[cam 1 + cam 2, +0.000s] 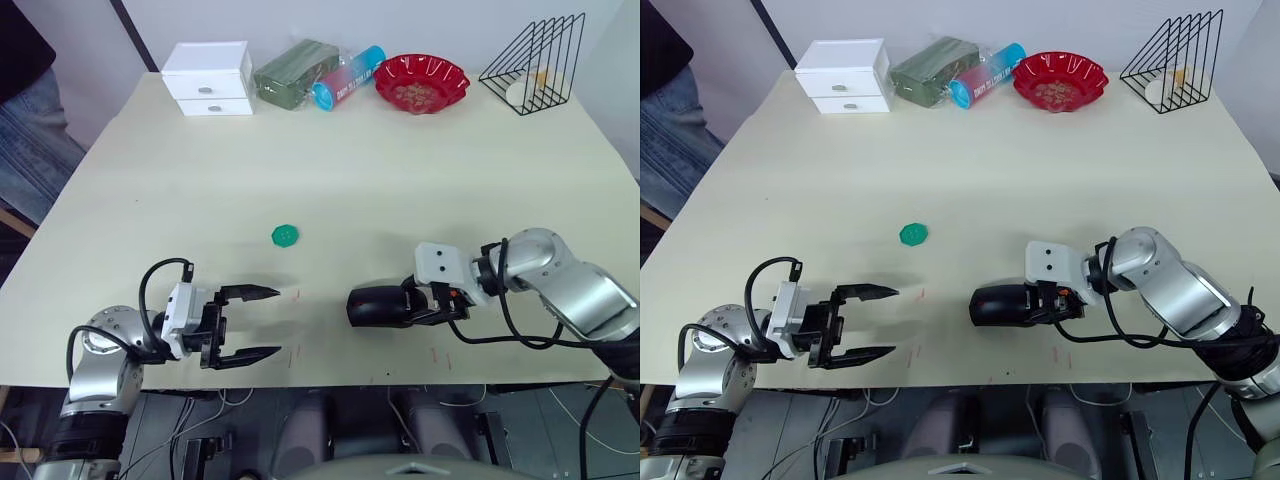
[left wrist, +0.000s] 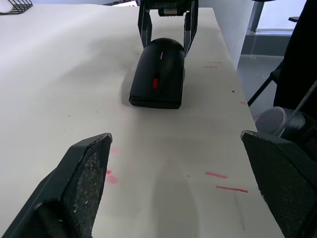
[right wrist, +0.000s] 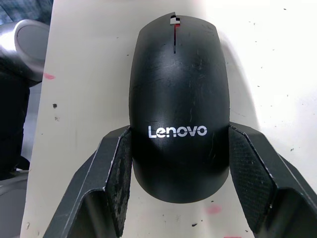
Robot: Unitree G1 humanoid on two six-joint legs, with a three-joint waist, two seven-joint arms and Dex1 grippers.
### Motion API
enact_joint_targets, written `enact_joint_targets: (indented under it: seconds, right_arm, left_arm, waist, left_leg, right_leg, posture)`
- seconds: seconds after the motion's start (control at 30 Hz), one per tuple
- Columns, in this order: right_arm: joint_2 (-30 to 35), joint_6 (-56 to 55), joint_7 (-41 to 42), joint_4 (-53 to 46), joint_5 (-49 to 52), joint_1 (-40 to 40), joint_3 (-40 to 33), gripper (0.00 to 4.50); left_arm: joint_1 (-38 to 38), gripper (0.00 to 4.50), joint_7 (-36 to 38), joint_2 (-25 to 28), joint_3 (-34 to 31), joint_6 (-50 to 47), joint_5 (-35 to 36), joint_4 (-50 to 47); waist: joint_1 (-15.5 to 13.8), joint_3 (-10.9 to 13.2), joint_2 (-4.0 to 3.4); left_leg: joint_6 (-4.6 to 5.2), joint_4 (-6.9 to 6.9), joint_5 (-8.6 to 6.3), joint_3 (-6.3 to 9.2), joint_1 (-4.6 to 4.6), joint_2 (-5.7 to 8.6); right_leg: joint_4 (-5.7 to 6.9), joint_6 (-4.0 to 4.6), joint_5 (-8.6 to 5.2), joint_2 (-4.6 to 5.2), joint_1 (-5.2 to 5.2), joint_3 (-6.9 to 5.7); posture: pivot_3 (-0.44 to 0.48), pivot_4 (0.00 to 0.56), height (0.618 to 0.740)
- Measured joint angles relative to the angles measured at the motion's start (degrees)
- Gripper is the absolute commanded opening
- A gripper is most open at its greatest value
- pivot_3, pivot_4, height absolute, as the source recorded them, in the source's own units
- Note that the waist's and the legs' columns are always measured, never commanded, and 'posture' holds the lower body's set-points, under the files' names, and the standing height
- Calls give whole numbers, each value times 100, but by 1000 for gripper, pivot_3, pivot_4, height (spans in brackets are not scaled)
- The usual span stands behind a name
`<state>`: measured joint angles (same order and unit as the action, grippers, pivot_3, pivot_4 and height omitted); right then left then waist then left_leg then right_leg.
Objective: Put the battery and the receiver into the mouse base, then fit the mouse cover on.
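Looks like we're basically done: smooth black curved mouse cover (image 3: pixel 178 109) sits on, right gripper (image 3: pixel 179 168) fingers hugging it, left gripper (image 1: pixel 262 322) spread empty.

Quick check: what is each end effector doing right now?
Left end effector: open, empty, above the table.
Right end effector: fingers on both sides of the assembled black Lenovo mouse; firm grip cannot be told.

One black mouse (image 1: pixel 378 306) sits between the right gripper's fingers. One green scalloped disc (image 1: pixel 285 235) lies beyond the left gripper (image 1: pixel 262 322). Farther off: one white drawer box (image 1: pixel 209 78), one red bowl (image 1: pixel 421 82) and one wire rack (image 1: pixel 535 64) (all along the table's far edge).
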<state>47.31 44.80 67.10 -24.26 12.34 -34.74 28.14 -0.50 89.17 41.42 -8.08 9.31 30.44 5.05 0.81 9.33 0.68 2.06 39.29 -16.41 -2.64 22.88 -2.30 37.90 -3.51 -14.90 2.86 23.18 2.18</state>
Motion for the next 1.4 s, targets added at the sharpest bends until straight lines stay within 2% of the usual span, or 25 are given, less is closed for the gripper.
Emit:
enact_joint_targets:
  seconds: [0.53, 1.4]
  right_arm:
    - [-62, 750, 36, 3, -13, -300, 239, 2260]
    - [-35, 637, 7, 51, -150, -362, 445, 2260]
  left_arm:
    - [13, 4500, -4, 0, 20, 0, 0, -3]
    - [9, 4500, -4, 0, 27, 6, -26, -4]
  waist:
    - [-1, 0, 0]
    - [6, 0, 0]
  left_leg:
    - [0, 0, 0, 1, 0, -3]
    - [0, -1, 0, 0, 0, -3]
  right_leg:
    - [-1, 1, 0, 2, 0, -2]
    - [-1, 0, 0, 4, 1, -2]
  posture:
    - [0, 150, 740]
    - [0, 150, 740]
